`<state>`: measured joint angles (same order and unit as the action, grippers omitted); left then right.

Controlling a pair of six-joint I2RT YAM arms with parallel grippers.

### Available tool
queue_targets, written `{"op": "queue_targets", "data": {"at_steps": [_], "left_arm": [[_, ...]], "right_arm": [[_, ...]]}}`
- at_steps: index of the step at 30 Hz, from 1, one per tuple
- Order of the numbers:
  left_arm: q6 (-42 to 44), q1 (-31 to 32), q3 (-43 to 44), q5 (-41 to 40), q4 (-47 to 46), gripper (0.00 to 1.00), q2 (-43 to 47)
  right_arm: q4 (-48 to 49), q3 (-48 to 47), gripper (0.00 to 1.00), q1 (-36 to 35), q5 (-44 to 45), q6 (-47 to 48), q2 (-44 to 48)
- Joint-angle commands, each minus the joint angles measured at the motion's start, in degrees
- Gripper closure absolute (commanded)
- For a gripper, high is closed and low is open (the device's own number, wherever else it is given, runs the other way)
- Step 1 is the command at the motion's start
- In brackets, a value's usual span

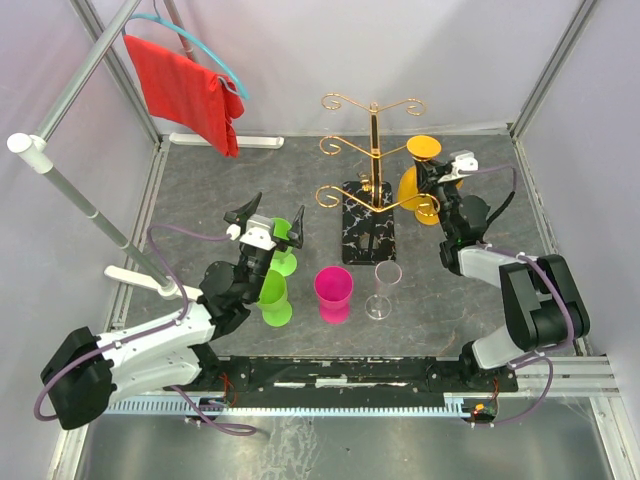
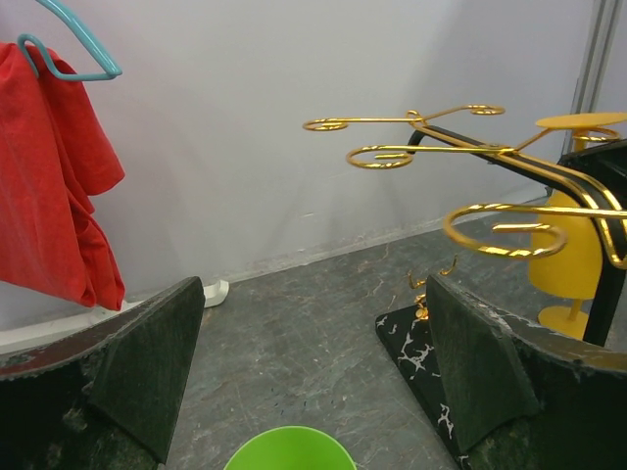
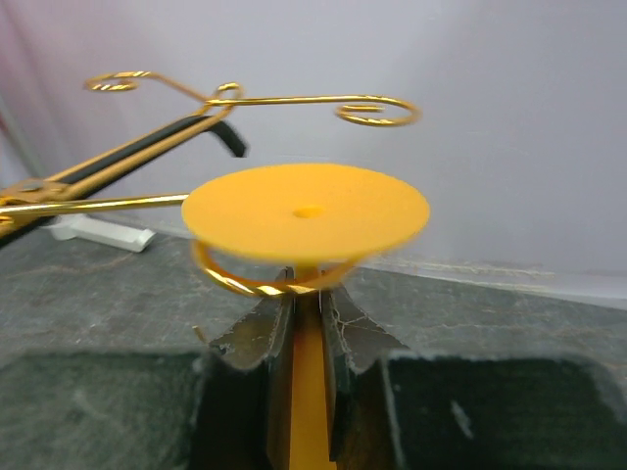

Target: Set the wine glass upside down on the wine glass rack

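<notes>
Orange and foot-up, the wine glass (image 3: pixel 306 213) is held by its stem in the right jaws, which are narrowed onto it just below the flat round foot. It sits at the right-hand side of the wine glass rack (image 1: pixel 373 160), with its bowl hanging down above the desk (image 1: pixel 480 300). In the right wrist view one gold curl (image 3: pixel 257 281) lies just under the foot and crosses in front of the stem. Whether it goes all the way around the stem I cannot tell. The main risk, as I judge it, is letting go too soon. If the stem is not seated inside the curl, or the foot is not resting on the wire, the glass would slip out of the open end and fall. A sideways push from the arm could also bend the thin wire. It might tilt the rack or skid it on its marble base (image 1: pixel 367 228), since the pole is slender. The left jaws stand wide open and hold nothing, hovering over two green glasses (image 1: pixel 276 290) well apart from the rack. A pink glass (image 1: pixel 333 292) and a clear glass (image 1: pixel 382 290) stand upright near the base, where a falling glass could strike them.
</notes>
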<state>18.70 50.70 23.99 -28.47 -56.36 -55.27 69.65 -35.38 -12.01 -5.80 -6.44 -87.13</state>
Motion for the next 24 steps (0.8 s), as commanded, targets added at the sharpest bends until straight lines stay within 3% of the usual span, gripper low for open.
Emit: {"op": "queue_targets", "data": {"at_steps": [1,7,24], "left_arm": [[1.0,-0.4,0.1,-0.8,-3.5,0.0,-0.5],[0.4,-0.4,0.0,-0.8,-3.6,0.0,-0.2],[-1.1,-0.5,-0.4,-1.5,-2.6,0.0,1.4]], "right_arm": [[5.9,1.0,0.99,1.8,5.7,-0.6,-0.4],[7.3,3.3,0.99,1.9,5.6,-1.3,0.6],[3.3,7.0,0.99,1.8,-7.3,-1.1,7.3]]}}
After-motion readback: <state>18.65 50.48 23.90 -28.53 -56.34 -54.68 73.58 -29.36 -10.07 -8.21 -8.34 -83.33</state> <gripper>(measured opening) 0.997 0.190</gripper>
